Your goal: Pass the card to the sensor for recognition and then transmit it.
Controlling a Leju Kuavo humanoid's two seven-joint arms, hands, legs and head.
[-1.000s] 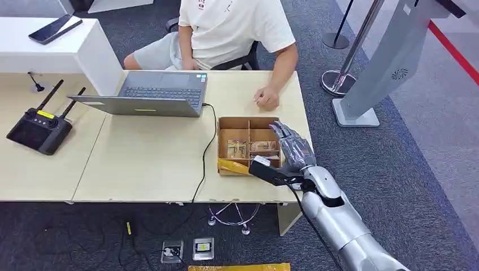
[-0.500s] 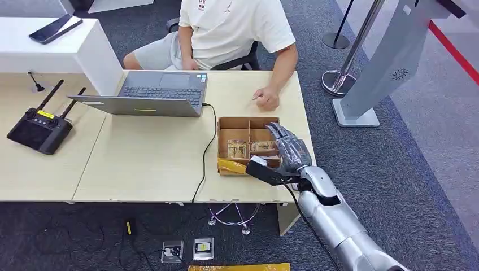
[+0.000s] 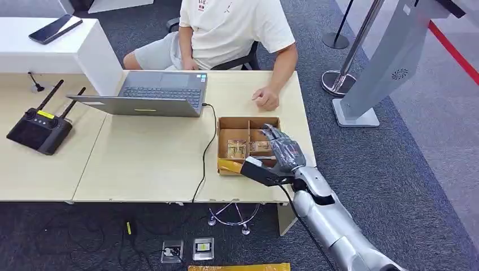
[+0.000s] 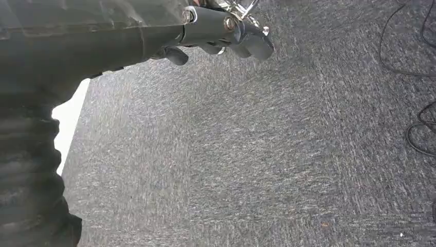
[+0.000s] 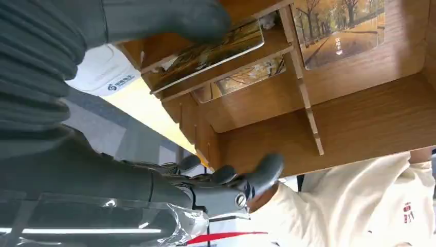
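Desk [image 3: 141, 158]: right hand [image 3: 281, 156] spread over wooden tray [image 3: 222, 141], thumb on card [image 5: 211, 49], ungripped; may slip against divider.

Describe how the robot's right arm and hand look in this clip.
The right arm is smooth silver metal with a black cable running along it. The right hand has dark grey fingers under a glossy clear cover, a thick grey thumb and a ribbed grey wrist cover.

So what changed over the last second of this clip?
The right hand slid leftward across the divided wooden box, farther over its compartments; in the wrist view its thumb lies on a tree-printed card, grasp unclear. The silver laptop, black controller and seated person's hand stayed put.
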